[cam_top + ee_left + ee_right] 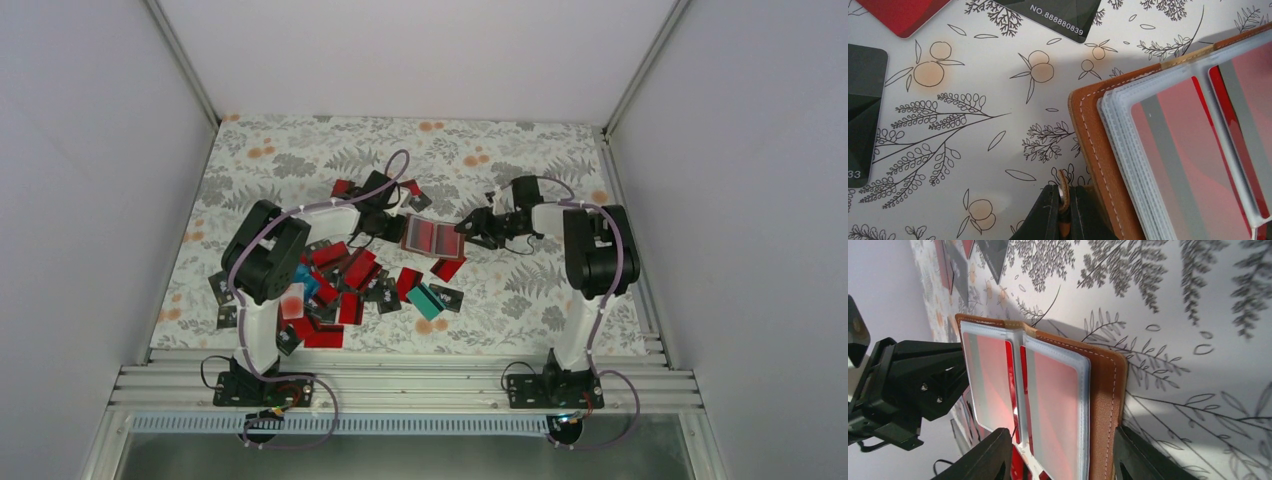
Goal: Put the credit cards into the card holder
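Note:
The brown card holder (432, 236) lies open on the floral cloth, with red cards showing through its clear pockets (1178, 150). My left gripper (393, 228) is shut on the holder's small brown snap tab (1064, 186) at its left edge. My right gripper (468, 230) is open, and its fingers (1140, 455) straddle the holder's right half (1105, 390) without closing on it. Loose credit cards (350, 275), mostly red and black with one teal card (424, 301), lie scattered in front of and left of the holder.
More cards lie behind the holder near the left arm (412, 195). In the left wrist view a black numbered card (1048, 12), a red card (898, 15) and another black card (863, 110) lie around it. White walls enclose the table.

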Controlling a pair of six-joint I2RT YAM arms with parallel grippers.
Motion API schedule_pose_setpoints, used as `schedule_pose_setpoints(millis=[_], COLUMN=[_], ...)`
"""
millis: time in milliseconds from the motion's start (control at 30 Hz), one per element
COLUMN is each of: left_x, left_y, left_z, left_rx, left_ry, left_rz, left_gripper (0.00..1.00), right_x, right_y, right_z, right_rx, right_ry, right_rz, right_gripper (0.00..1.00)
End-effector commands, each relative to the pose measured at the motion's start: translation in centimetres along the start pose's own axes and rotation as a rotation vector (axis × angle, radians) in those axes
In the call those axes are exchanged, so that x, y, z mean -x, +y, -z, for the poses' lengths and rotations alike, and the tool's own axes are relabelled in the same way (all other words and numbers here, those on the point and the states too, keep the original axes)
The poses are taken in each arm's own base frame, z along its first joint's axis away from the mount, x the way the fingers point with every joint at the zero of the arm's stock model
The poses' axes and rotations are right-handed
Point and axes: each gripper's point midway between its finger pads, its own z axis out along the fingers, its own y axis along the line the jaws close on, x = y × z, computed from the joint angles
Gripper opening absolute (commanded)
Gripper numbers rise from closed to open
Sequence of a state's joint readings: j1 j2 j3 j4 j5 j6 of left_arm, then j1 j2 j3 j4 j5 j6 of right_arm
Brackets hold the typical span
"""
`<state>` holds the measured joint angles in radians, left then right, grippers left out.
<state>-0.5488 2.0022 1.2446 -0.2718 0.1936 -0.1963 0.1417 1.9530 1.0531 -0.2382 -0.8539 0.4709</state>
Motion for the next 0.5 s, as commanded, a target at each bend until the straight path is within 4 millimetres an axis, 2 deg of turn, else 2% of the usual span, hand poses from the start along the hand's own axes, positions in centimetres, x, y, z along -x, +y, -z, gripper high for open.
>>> schedule_pose_setpoints(millis=[0,467], left_x=[-0.4,-0.9], left_y=[-1.2,-1.4], left_z=[0.0,-0.6], left_rx=[-0.034,-0.023], left_ry=[0.005,0.023], left_rz=[0.001,0.004], left_gripper=[0.03,0.02], right_x=[-0.6,-1.4], right_y=[1.9,4.9], right_z=[-0.2,0.5], right_rx=[0.104,0.147], right_ry=[0.046,0.061], right_rz=[0.002,0.047], right_gripper=[0.52,0.50])
